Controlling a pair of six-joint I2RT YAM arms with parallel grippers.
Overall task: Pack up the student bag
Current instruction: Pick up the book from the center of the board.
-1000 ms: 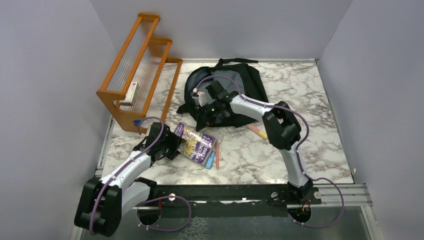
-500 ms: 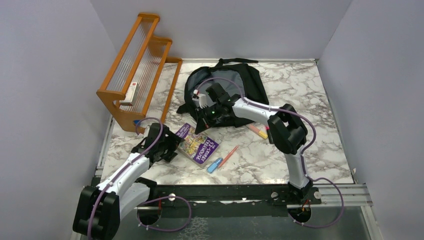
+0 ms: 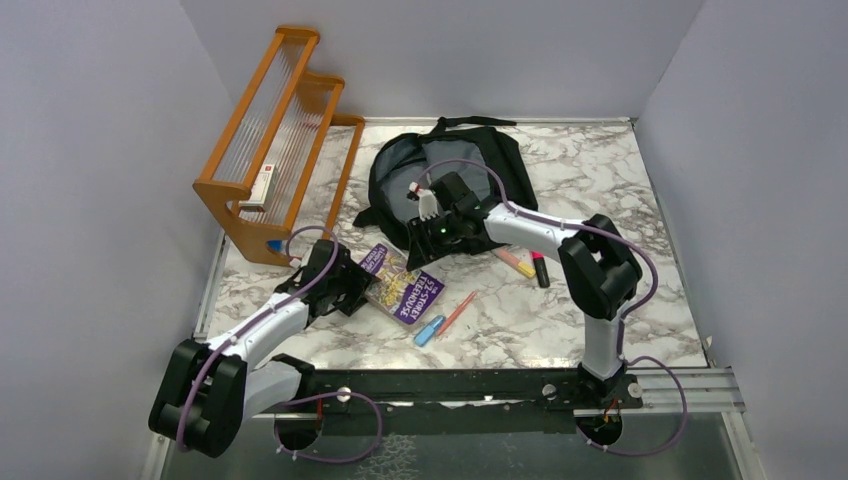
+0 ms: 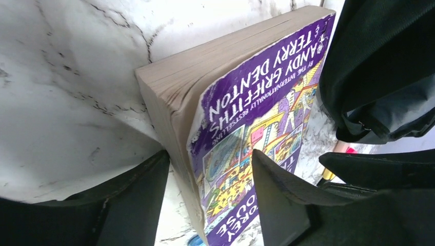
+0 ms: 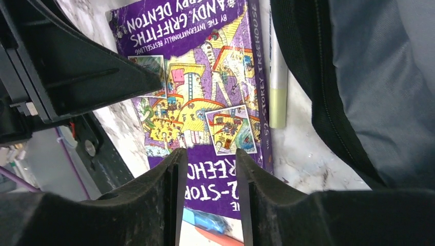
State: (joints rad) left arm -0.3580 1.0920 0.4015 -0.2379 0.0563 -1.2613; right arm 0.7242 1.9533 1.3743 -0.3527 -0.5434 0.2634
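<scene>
The student bag (image 3: 455,165), a black backpack with grey lining, lies open at the back of the marble table; its edge shows in the right wrist view (image 5: 369,87). A purple paperback (image 3: 405,285) lies in front of it. My left gripper (image 3: 352,290) is open, its jaws straddling the book's (image 4: 241,107) page edge: one finger beside the pages, the other over the cover, neither clamped. My right gripper (image 3: 432,235) hovers at the bag's front rim, open by a narrow gap (image 5: 210,151) with nothing between its fingers, above the book's cover (image 5: 200,97).
A blue pen (image 3: 428,330) and an orange pencil (image 3: 456,312) lie right of the book. A yellow-pink highlighter (image 3: 515,262) and a black marker (image 3: 540,270) lie near the bag. A wooden rack (image 3: 285,130) holding a white item (image 3: 262,185) stands back left.
The right gripper moved right along the bag's front rim and opened. The left gripper came up against the book, which shifted right and turned; the pens slid right.
</scene>
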